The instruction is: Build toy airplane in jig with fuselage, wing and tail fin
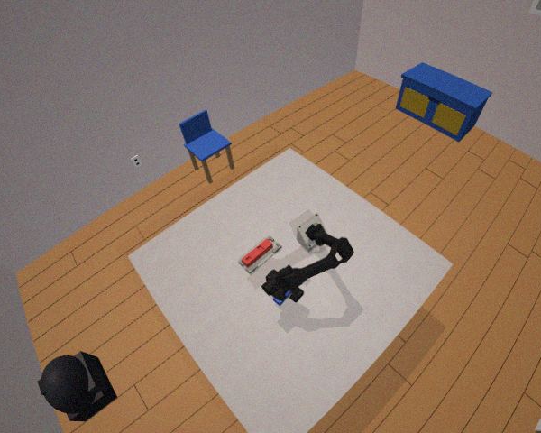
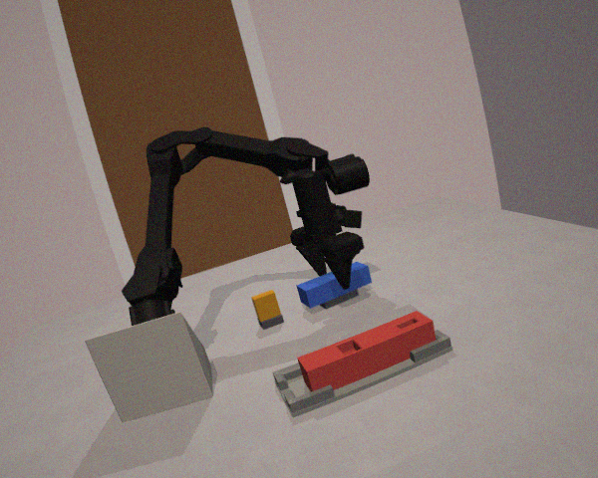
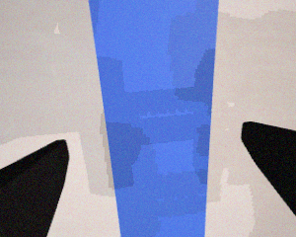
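1. One grey square base block (image 2: 149, 364) sits far left in the exterior view, carrying the black jointed arm (image 2: 159, 216).
2. Small orange block-shaped tail fin (image 2: 266, 306) stands on the pale mat (image 2: 494, 359), just left of the wing.
3. Long blue bar-shaped wing (image 2: 333, 290) lies on the mat behind the jig.
4. Black parallel-jaw gripper (image 2: 334, 280) straddles the wing, fingers spread wide, grasping nothing.
5. Red rectangular fuselage (image 2: 366, 355) sits in the grey cradle jig (image 2: 433, 347), both top sockets bare.
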`<state>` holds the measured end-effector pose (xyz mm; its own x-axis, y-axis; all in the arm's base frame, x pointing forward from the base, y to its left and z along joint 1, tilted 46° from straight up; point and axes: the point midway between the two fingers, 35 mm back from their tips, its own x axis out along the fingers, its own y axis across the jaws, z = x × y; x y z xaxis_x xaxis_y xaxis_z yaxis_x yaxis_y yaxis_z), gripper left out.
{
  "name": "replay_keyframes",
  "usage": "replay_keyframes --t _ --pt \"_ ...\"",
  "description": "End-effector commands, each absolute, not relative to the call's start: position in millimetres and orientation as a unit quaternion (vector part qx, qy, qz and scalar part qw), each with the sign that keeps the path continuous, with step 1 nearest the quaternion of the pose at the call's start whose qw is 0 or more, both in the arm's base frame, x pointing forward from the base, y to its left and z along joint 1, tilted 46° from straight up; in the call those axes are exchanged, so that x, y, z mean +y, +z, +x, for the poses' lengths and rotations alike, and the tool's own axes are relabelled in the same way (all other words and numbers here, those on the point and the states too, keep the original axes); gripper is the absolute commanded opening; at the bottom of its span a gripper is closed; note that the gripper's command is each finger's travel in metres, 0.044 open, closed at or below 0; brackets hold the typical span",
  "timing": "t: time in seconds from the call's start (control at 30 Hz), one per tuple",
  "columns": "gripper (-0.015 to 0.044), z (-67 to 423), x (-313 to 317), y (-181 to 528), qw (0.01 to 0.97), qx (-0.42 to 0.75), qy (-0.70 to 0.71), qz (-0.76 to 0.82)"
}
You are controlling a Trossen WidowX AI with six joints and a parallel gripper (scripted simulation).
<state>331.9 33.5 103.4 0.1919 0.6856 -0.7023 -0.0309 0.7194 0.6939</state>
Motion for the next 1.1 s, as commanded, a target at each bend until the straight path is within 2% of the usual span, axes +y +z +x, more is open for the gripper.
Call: replay_keyframes --t 0.0,0.13,0.43,0.7,0.9,1.07 --pt "0.044 333 39 99 0.719 0.584 0.25 0.282" --pt "0.044 333 42 96 0.719 0.584 0.25 0.282" --pt "0.0204 333 42 96 0.719 0.584 0.25 0.282" --pt "0.015 333 42 96 0.719 0.584 0.25 0.282" --pt "0.0 338 34 102 0.731 0.571 0.245 0.283" --pt "0.0 345 24 111 0.748 0.551 0.238 0.284"
